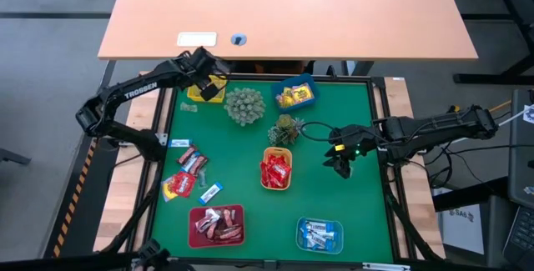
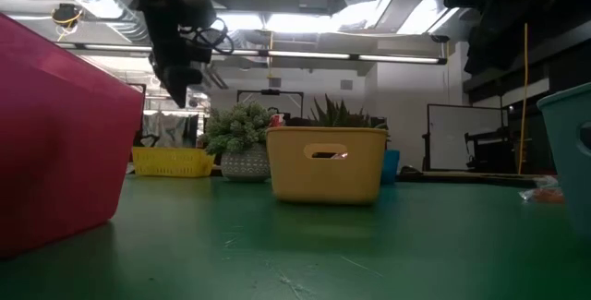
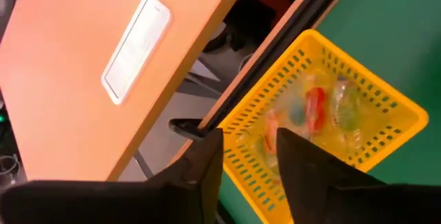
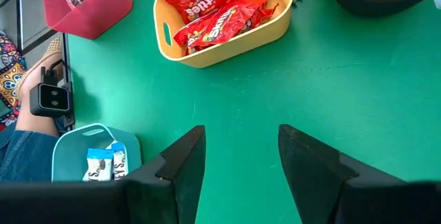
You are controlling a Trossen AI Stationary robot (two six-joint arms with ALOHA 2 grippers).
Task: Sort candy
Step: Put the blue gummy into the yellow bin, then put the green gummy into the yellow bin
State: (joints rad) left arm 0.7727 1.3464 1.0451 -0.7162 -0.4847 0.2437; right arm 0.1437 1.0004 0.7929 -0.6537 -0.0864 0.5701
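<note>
My left gripper (image 1: 210, 83) hangs open above the yellow perforated tray (image 1: 203, 92) at the table's far left, nothing between its fingers (image 3: 296, 156). Pale green wrapped candy (image 3: 324, 110) lies in that tray. Loose candy lies on the green mat at the left: red packs (image 1: 178, 184), brown-pink ones (image 1: 192, 160), two blue-white ones (image 1: 210, 193) and two pale green ones (image 1: 188, 107). My right gripper (image 4: 241, 148) waits open over bare mat at the right (image 1: 340, 163). In the low view my left gripper (image 2: 177, 88) hovers over the yellow tray (image 2: 171, 162).
An orange tray (image 1: 277, 171) holds red packs, a blue tray (image 1: 294, 94) yellow candy, a red tray (image 1: 217, 225) brown-pink candy, a teal tray (image 1: 319, 234) blue-white candy. Two potted spiky plants (image 1: 244, 106) (image 1: 286, 129) stand mid-table. A wooden desk (image 1: 334, 12) lies beyond the far edge.
</note>
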